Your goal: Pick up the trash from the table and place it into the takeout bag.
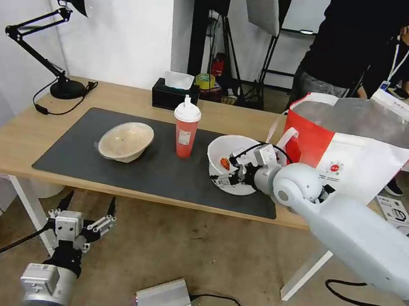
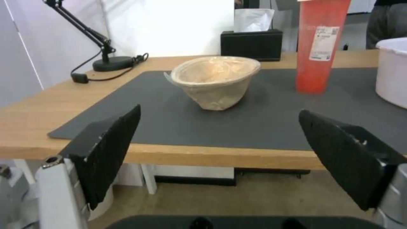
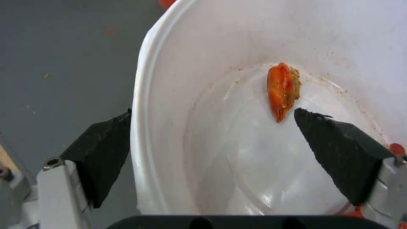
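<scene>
On the table (image 1: 22,137), the right gripper's (image 3: 212,152) spread jaws straddle the white bowl's (image 3: 237,95) rim, unclenched.

No wording can be read anywhere. The cup (image 2: 323,44) carries a white label (image 2: 323,43) with small print and a square code, both too small to make out. The bag (image 1: 353,147) has a small round red logo (image 1: 335,168) on its white front, to the right of the red panel; its marks are illegible. A small white box (image 1: 394,212) on the floor, right of the bag, bears dark printing that cannot be read.
</scene>
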Available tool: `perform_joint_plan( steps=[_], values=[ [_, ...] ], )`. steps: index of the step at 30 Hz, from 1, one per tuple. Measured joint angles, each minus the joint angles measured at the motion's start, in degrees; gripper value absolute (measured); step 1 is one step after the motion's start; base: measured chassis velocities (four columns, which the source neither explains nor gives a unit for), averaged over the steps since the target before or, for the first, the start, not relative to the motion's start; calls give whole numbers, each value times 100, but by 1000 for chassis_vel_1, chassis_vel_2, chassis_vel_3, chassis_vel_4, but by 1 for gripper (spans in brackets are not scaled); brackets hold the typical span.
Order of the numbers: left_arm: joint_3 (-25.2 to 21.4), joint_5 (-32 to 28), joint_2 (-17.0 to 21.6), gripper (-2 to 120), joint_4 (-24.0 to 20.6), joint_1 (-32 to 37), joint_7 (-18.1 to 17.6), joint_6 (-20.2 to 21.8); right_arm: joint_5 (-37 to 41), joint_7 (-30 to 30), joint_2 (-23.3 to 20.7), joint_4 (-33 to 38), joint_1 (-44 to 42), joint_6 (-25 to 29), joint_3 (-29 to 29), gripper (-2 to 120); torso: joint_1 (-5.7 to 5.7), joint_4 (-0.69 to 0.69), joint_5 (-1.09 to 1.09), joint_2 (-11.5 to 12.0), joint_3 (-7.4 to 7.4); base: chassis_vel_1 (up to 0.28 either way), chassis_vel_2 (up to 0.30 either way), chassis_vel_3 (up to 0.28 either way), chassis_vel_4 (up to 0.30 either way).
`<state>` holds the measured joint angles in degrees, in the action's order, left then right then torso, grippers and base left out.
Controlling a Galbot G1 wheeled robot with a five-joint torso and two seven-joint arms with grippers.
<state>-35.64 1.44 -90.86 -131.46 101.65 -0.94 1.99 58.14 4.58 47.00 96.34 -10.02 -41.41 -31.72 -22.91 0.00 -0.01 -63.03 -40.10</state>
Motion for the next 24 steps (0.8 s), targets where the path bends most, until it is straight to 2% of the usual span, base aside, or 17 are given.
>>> perform_joint_plan(
  steps=[18, 24],
  values=[
    [-11, -15, 15, 100, 40, -26, -6, -10, -22, 18, 107, -100, -16, 2, -47, 92, -1, 1, 0, 1, -1, 0, 0, 0, 0],
    [-20, -15, 14, 100, 38, -23, -8, -20, -31, 32, 112, -72, -35, 2, -69, 80, -1, 1, 0, 1, 0, 0, 0, 0, 0]
  ],
)
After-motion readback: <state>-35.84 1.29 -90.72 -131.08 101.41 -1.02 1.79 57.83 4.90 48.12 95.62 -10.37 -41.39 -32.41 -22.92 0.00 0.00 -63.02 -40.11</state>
